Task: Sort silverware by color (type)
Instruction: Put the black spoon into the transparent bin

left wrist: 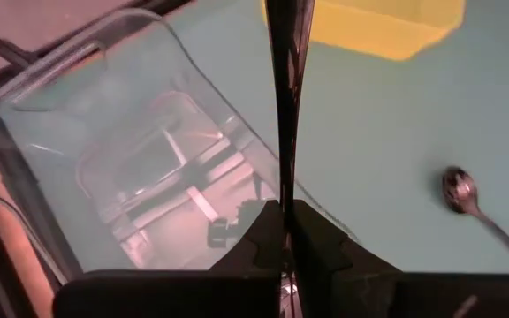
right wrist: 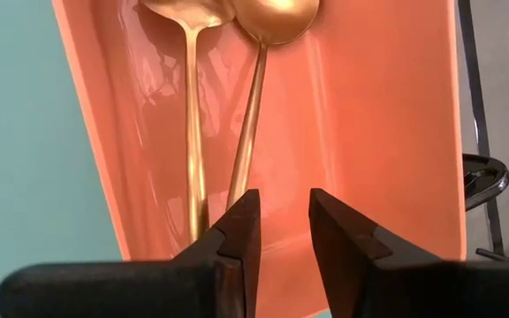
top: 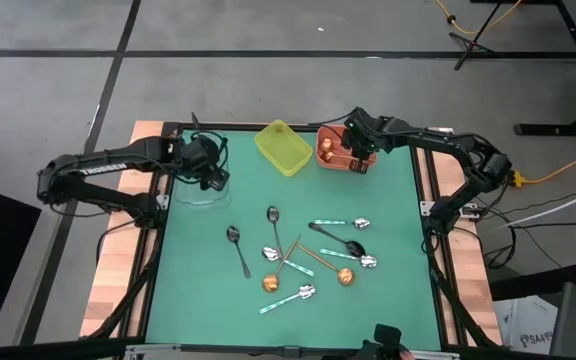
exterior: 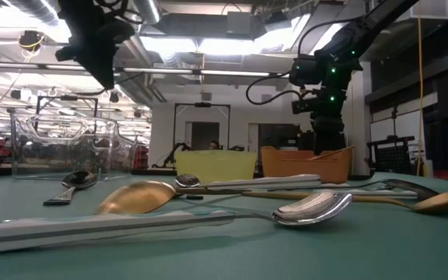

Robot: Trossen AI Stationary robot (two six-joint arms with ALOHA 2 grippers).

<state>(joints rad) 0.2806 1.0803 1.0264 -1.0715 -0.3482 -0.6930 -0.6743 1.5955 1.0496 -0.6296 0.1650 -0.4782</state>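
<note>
Two copper-gold spoons (right wrist: pixel 219 115) in orange bin (right wrist: pixel 387 132): bowls cut off at frame edge, handle ends hidden behind right gripper (right wrist: pixel 283 231) fingers. Black spoon (left wrist: pixel 480 208) handle runs off the left wrist frame. Low view: nearest teal-handled spoon (exterior: pixel 169 222) blurred, handle cropped. Clear bin (left wrist: pixel 104 132) partly out of frame.

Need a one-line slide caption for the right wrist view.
Right claw, open and empty, above the orange bin holding two copper-gold spoons.

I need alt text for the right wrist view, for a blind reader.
The open right gripper hangs over an orange bin holding two copper-gold spoons, side by side. Green table mat shows beside the bin.
</note>
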